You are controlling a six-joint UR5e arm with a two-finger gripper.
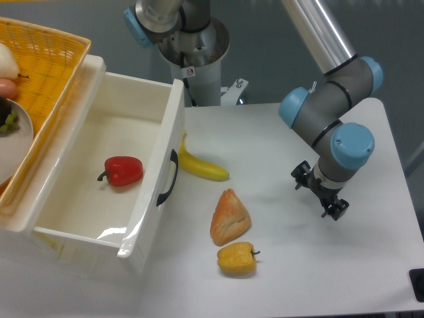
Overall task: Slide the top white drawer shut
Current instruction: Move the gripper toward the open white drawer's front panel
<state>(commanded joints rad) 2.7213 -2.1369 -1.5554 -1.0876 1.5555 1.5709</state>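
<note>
The top white drawer (99, 165) stands pulled far out at the left, with its front panel and curved black handle (167, 177) facing the table. A red bell pepper (123, 170) lies inside it. My gripper (319, 193) hangs over the right side of the table, well away from the drawer and pointing down. The blue and grey wrist covers most of it. Only black parts stick out on either side, with the jaws wide open. It holds nothing that I can see.
A banana (202, 167), a pastry (229, 216) and a yellow bell pepper (237, 258) lie on the white table (285, 278) between the drawer front and my gripper. A yellow wicker basket (46, 59) sits atop the cabinet at the far left. The arm's base (192, 46) stands behind.
</note>
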